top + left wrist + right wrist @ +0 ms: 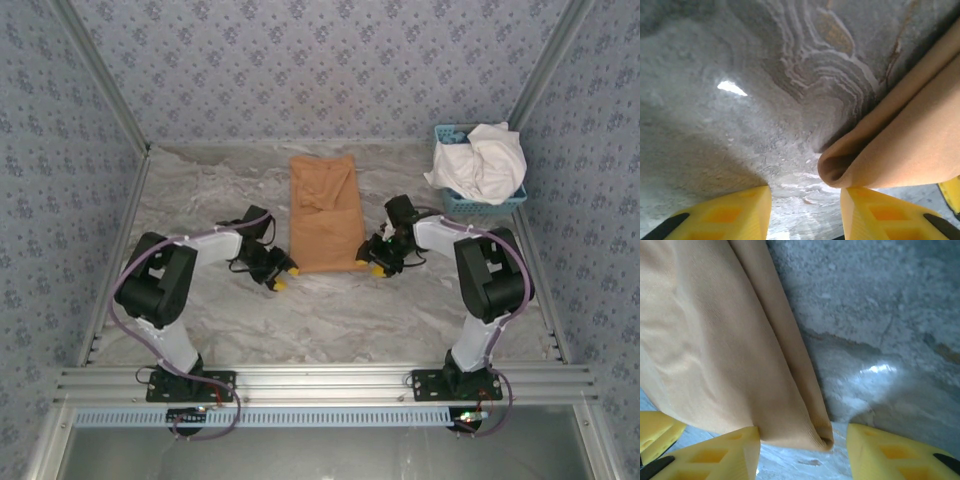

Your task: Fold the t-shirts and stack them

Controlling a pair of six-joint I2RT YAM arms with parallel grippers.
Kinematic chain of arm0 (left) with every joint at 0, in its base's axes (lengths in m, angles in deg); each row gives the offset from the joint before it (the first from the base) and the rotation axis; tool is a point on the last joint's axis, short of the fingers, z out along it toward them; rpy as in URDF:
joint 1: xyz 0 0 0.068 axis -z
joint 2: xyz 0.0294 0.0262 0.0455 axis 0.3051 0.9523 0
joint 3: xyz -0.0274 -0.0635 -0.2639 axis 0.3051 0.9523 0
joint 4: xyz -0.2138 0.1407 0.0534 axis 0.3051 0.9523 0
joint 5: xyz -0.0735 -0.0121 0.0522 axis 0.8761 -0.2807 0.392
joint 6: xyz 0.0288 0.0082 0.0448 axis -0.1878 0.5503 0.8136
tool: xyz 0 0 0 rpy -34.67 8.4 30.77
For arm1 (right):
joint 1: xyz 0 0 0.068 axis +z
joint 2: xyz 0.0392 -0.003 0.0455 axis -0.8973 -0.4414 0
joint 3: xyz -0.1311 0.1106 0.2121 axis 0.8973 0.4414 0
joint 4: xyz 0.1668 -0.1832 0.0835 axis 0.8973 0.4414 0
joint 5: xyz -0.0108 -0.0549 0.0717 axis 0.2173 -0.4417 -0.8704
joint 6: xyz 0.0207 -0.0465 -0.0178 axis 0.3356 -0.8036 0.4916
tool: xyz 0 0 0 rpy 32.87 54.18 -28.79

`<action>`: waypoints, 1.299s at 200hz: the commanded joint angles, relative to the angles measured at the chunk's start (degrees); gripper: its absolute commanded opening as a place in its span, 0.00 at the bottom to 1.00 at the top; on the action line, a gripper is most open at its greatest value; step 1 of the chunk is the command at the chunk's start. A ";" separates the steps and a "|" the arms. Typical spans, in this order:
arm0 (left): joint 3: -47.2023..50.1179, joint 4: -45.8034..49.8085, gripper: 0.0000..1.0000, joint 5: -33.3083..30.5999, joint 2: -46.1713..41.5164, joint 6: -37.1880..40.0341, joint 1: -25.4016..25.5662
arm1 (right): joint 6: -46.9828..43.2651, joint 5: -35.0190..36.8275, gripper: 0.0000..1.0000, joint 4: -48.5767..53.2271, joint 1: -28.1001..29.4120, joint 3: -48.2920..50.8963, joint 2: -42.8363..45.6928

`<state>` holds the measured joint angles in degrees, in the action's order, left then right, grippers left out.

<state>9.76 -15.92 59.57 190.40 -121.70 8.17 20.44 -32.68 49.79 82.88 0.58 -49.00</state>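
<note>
The tan-orange t-shirt [325, 212] lies folded into a long strip mid-table, its print hidden. My left gripper [283, 278] sits low at the strip's near left corner. In the left wrist view it is open [805, 217], and the rolled fold of the tan-orange shirt [900, 150] rests just beyond its right fingertip [885, 215]. My right gripper [375, 268] is at the near right corner. It is open too [802, 457], with the shirt's hemmed corner [805, 425] lying loose ahead of the gap. The white t-shirt [482, 158] is bunched in the basket.
A small light-blue basket [490, 205] stands at the back right beside the patterned wall. Marbled grey tabletop [200, 200] surrounds the strip. Aluminium rails [320, 380] run along the near edge by the arm bases.
</note>
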 commanded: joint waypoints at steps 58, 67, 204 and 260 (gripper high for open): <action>-6.68 -5.17 0.00 -4.96 3.77 1.20 0.52 | 2.65 0.59 0.04 -4.76 0.42 -1.71 -2.57; -6.44 -3.49 0.00 -5.67 2.43 2.15 0.60 | 2.70 1.16 0.00 -4.37 0.56 -1.51 -1.52; 5.07 19.60 0.00 5.42 -30.93 14.25 6.71 | 9.93 -6.47 0.00 23.23 14.26 9.20 30.29; 0.28 15.22 0.00 4.55 -36.83 4.71 6.51 | 18.91 -6.25 0.00 28.88 14.35 1.31 36.01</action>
<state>13.26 0.99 63.18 152.85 -112.48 14.77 34.21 -37.64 73.92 97.22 6.15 -13.03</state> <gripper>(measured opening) 0.040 0.062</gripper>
